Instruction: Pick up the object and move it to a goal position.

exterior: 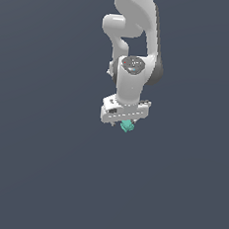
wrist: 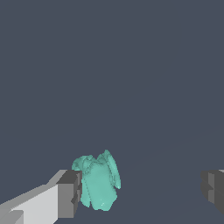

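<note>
The object (wrist: 99, 183) is a small teal-green lumpy blob. In the wrist view it lies between my gripper's (wrist: 142, 190) two fingers, right against one dark finger pad (wrist: 70, 193) and far from the other pad (wrist: 213, 188). The jaws stand wide apart, so the gripper is open. In the exterior view the white gripper (exterior: 125, 121) points straight down over the object (exterior: 127, 126), which shows under the hand and is mostly in view.
A plain dark grey-blue surface (exterior: 42, 169) fills both views. The white arm (exterior: 136, 34) reaches down from the top of the exterior view. No goal marker shows.
</note>
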`<state>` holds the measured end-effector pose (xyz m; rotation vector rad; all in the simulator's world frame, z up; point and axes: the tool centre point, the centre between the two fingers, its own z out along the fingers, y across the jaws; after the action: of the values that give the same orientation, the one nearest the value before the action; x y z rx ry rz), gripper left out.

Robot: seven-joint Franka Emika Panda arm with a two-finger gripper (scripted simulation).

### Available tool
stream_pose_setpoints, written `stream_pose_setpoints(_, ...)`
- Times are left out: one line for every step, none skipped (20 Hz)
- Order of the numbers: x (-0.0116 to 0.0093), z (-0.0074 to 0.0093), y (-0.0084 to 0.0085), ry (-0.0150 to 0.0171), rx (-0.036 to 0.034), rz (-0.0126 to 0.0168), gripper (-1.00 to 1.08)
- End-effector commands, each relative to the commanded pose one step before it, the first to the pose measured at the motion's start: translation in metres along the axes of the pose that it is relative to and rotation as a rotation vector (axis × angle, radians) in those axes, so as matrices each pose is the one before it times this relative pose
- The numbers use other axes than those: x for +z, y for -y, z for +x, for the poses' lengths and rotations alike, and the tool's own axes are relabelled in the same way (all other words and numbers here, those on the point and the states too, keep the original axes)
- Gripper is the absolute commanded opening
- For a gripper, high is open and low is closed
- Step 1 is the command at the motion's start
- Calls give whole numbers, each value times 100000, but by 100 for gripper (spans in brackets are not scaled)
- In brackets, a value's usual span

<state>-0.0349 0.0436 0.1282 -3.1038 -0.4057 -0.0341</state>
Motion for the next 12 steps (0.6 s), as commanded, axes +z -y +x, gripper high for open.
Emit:
stream_pose_setpoints(1254,-1301,1304,715,-8401,-322,100)
stream_pose_setpoints(425,-432,494,245,-2947,-78,100)
stream_pose_setpoints(387,-393,471,223,-2738,-57,100)
stream_pose_setpoints(351,-356,443,201,-2525,-39,100)
stream_pose_setpoints(316,-320,414,180,-2312,-25,100)
stream_pose_setpoints(283,-286,382,160,-2096,-13,100)
stream_pose_setpoints(250,-252,348,141,-1880,-4,100)
stream_pose_setpoints(218,-219,312,122,-1661,2,100)
stream_pose_setpoints(187,-188,274,104,-1441,6,100)
stream_pose_setpoints(157,-157,234,86,-1221,8,100)
stream_pose_setpoints(128,-127,193,70,-1001,9,100)
stream_pose_setpoints(99,-98,150,54,-776,8,100)
